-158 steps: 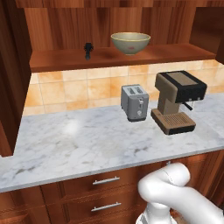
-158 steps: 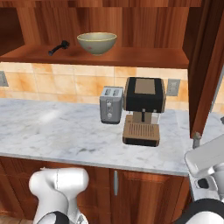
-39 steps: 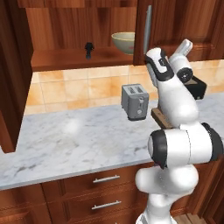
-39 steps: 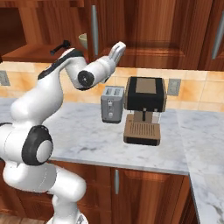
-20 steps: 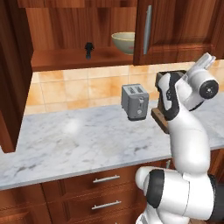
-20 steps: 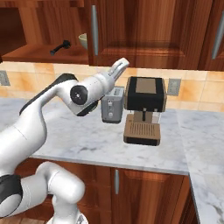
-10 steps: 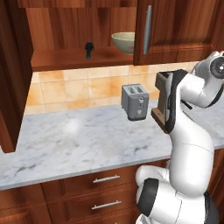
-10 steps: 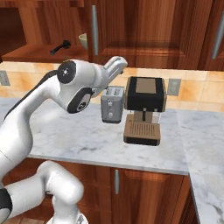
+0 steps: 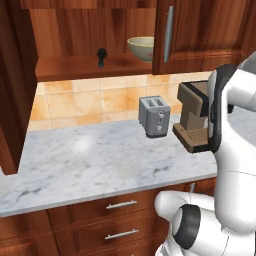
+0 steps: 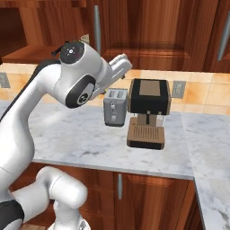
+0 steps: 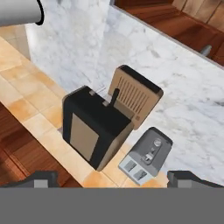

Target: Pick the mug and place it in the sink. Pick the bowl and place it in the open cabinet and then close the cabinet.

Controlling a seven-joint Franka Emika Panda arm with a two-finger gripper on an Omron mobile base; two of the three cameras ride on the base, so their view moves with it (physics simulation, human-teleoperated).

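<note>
Gripper (image 11: 112, 180) has its two dark fingertips (image 11: 40, 178) spread far apart at the bottom of the hand view, nothing between them. It looks down on the coffee machine (image 11: 94, 127) and the toaster (image 11: 146, 151), both standing on the marble worktop (image 11: 175, 87) close to its back edge, against the tan tile backsplash (image 11: 30, 92). Toaster sits just beside the coffee machine, apart from it.

Arm (image 10: 67, 85) in the right base view rises from the lower left, elbow high in front of the cabinet, forearm slanting toward the coffee machine (image 10: 148, 112) and toaster (image 10: 115, 107). In the left base view the arm (image 9: 227, 150) fills the right edge and hides part of the coffee machine (image 9: 192, 122).

Bowl (image 9: 141, 48) sits on the cabinet (image 9: 70, 65) shelf, near the shelf's right end, partly hidden behind the right door (image 9: 200, 30). That door is swung shut or nearly so, silver bar handle (image 9: 169, 27) vertical at its left edge. Left door (image 9: 12, 85) stands wide open at the left edge of the picture. A small black item (image 9: 101, 56) stands on the shelf left of the bowl, well apart from it; can't tell what it is.

Toaster (image 9: 156, 116) sits mid-worktop toward the back edge. Drawers (image 9: 117, 215) with horizontal handles run below the worktop's front edge.
</note>
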